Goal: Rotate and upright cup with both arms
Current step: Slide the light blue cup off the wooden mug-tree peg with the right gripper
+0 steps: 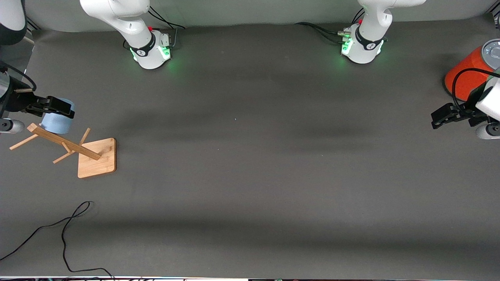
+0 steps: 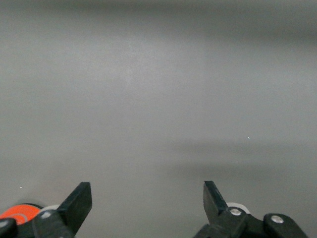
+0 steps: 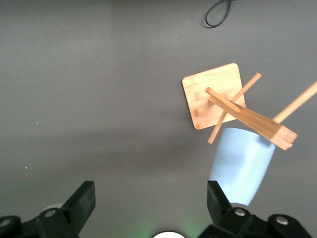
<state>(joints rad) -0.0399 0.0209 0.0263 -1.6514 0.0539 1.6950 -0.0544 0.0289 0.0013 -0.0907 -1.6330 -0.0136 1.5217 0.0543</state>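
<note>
Grey matte bench [image 1: 250, 164] fills the front view, both arm bases lit green along its top edge. Right arm [image 1: 129, 23] and left arm [image 1: 375, 23] each reach out to their own end of the bench.

Orange cylinder [image 1: 466, 76] with grey top sits at the left arm's end, just beside the left end effector [image 1: 437, 117] (a sliver of orange also shows in the left wrist view). Left end effector hangs over bare bench, fingers [image 2: 79, 201] wide apart, nothing between them.

Wooden rack [image 1: 84, 152] at the right arm's end: square base flat on the bench, post with pegs leaning toward that end of the bench.

Cup [image 1: 58, 121], pale blue, hangs upside down on a peg near the top of the rack post, rim down (in the right wrist view it narrows toward the end effector). Right end effector [image 1: 58, 107] is up at the cup, fingers [image 3: 81, 201] spread apart, not clamped on it; contact cannot be told.

Thin black cable [image 1: 66, 234] loops on the bench, nearer the front camera than the rack.
</note>
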